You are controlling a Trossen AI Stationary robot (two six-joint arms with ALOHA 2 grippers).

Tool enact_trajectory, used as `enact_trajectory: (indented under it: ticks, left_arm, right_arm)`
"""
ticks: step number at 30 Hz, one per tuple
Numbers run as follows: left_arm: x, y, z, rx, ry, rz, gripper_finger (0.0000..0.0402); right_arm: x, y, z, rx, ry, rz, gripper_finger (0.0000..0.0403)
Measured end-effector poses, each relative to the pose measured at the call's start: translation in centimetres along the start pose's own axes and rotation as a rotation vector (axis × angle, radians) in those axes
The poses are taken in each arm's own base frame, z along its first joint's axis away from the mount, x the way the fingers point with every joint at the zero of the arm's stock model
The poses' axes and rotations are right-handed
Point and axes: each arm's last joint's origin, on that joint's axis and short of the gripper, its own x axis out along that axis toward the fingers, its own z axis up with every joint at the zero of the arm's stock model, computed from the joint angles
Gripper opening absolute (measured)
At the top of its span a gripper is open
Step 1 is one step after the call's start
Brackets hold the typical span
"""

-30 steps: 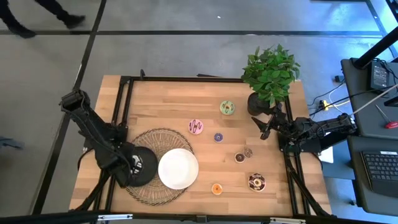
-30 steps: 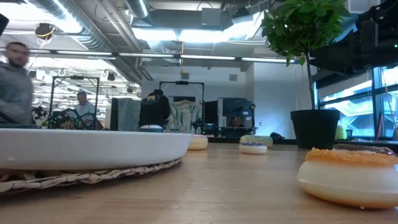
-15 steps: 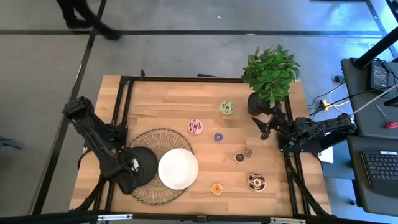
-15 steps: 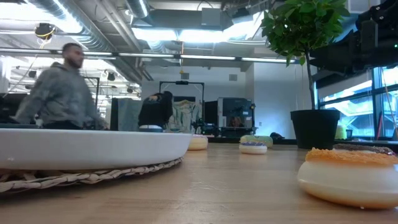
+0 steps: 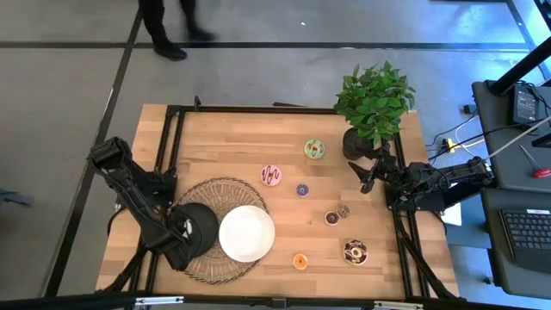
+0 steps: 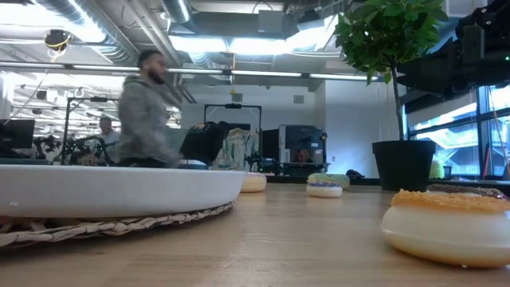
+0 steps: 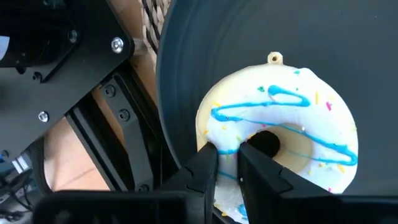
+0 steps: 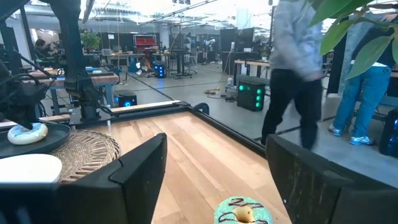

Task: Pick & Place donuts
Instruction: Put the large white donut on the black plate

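Note:
A white donut with blue icing lines (image 7: 280,134) lies on the black plate (image 5: 205,226), which sits on a woven mat (image 5: 215,194) beside the white plate (image 5: 246,233). My left gripper (image 7: 228,151) is shut on this donut at the table's left near part (image 5: 182,234). Other donuts rest flat on the wood: green (image 5: 314,149), pink (image 5: 271,175), purple (image 5: 302,189), two small brown ones (image 5: 336,214), orange (image 5: 300,261) and dark sprinkled (image 5: 355,251). My right gripper (image 5: 368,178) hovers open at the right edge, touching nothing. My left gripper pinches the white donut's ring wall (image 7: 227,134) between its two fingers. One fingertip (image 7: 208,155) stands on the outer rim and the other (image 7: 250,152) beside the hole. The donut rests on the black plate (image 7: 373,74), as the right wrist view also shows (image 8: 28,132).
A potted plant (image 5: 374,103) stands at the far right corner, close to my right gripper. Black frame rails (image 5: 168,164) run along the left and right table edges. A person (image 6: 147,112) walks in the room behind the table. Bare wood (image 5: 232,142) lies between the mat and the donuts.
My left arm has shifted slightly toward the near edge over the black plate, with its elbow drawing in. The person behind the table has walked from left toward the right. The donuts on the wood and my right arm have stayed still.

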Motion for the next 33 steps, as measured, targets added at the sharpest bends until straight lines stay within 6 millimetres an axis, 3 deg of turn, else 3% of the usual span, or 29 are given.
enact_trajectory:
  ticks: [14, 27, 33]
  left_arm:
    - [-0.21, 0.64, 0.29, -0.049, -0.016, 0.043, 0.0129]
    - [-0.47, 0.94, 0.33, -0.074, 0.011, 0.048, 0.0137]
    - [-0.48, 0.96, 0.26, -0.079, 0.033, 0.059, 0.0158]
  right_arm:
    - [0.0, 0.0, -0.01, 0.0, 0.0, 0.0, 0.0273]
    - [0.0, 0.0, -0.01, -0.004, 0.0, 0.0, 0.0273]
    - [0.0, 0.0, -0.04, -0.007, 0.003, 0.0, 0.0273]
